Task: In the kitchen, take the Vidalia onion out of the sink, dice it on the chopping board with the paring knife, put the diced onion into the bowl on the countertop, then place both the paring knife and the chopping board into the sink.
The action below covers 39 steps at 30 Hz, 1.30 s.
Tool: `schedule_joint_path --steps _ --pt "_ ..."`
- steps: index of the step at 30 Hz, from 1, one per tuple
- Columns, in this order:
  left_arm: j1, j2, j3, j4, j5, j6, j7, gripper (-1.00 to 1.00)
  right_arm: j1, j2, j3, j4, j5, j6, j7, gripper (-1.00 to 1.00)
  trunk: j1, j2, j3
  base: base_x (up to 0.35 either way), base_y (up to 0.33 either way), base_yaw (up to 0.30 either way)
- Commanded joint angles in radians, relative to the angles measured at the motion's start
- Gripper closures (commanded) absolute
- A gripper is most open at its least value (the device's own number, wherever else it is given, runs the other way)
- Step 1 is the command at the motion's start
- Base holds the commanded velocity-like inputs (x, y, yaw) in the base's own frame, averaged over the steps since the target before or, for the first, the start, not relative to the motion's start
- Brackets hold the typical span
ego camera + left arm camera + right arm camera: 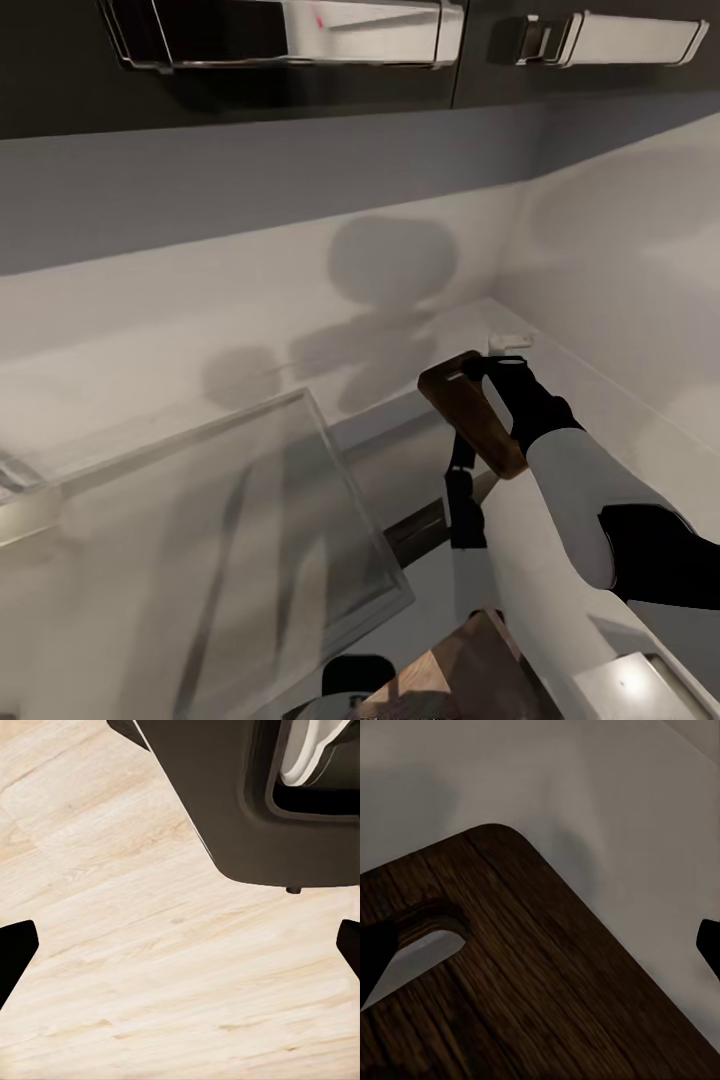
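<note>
a: what are the right fingers (pixel 478 372) doing?

b: spread wide at the handle-slot end of the chopping board (pixel 472 412), which is tilted in the air above the grey desk (pixel 400 470), near the corner where the two pale walls (pixel 300 270) meet; in the right wrist view the board (pixel 532 982) fills the lower part, one dark fingertip (pixel 373 958) lying over its oval slot.

a: and the left fingers (pixel 180 949)?

b: spread wide; their two dark tips sit at opposite edges of the left wrist view with nothing between them, above a pale wooden floor (pixel 135 967) and the robot's dark base (pixel 247 802).

a: anything hard to read?

b: the desk is matte and full of soft shadows; the sink's outline can't be told.
</note>
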Motion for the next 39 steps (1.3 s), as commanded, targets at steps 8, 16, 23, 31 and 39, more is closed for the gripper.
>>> schedule_joint_path --steps 8,16,23,31,39 --pt "0.001 0.000 0.001 0.011 0.001 -0.002 0.000 -1.00 -0.001 -0.001 0.005 -0.001 0.003 0.008 -0.003 -1.00 0.000 -0.001 -0.014 0.000 0.000 0.000" --pt "0.001 -0.001 0.001 0.012 0.001 -0.002 0.000 -1.00 0.000 -0.001 0.005 -0.001 0.005 0.008 -0.004 -1.00 0.000 -0.001 -0.020 0.000 0.000 0.000" --pt "0.001 -0.001 0.001 0.012 0.001 -0.002 0.000 -1.00 0.000 -0.001 0.005 -0.001 0.006 0.008 -0.004 -1.00 0.000 -0.001 -0.020 0.000 0.000 0.000" --pt "0.001 -0.002 0.001 0.012 0.001 -0.002 0.000 -1.00 0.000 -0.001 0.005 -0.001 0.005 0.008 -0.004 -1.00 0.000 -0.001 -0.020 0.004 0.000 0.000" --pt "0.001 -0.002 0.000 0.012 0.001 -0.002 0.000 -1.00 0.000 -0.001 0.005 -0.001 0.005 0.008 -0.004 -1.00 0.000 -0.001 -0.020 0.056 0.000 0.000"
